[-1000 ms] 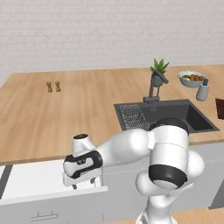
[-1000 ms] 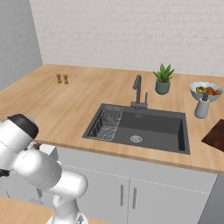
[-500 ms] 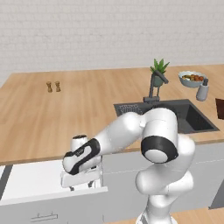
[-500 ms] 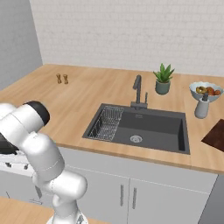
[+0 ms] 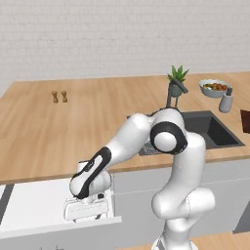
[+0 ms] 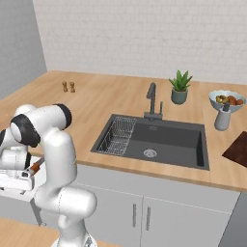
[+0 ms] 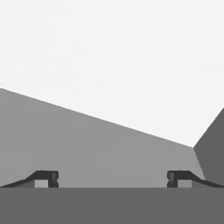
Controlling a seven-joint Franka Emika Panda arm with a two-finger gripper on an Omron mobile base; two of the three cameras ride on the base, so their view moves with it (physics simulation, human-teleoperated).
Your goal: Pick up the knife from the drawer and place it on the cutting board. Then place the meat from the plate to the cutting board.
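Base views flank the arm; hand view faces the drawer [image 7: 109, 65] closely.

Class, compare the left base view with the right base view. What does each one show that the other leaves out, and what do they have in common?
Left base view: the open drawer's broad white floor, seen from above, with the gripper lowered into it.

Right base view: the orange-brown handle of the knife beside the arm's hand, the sink's drain, and the cabinet door handles below the counter.

Both: the dark sink, the potted plant, the fruit bowl, the two small shakers, and an edge of the cutting board at far right.
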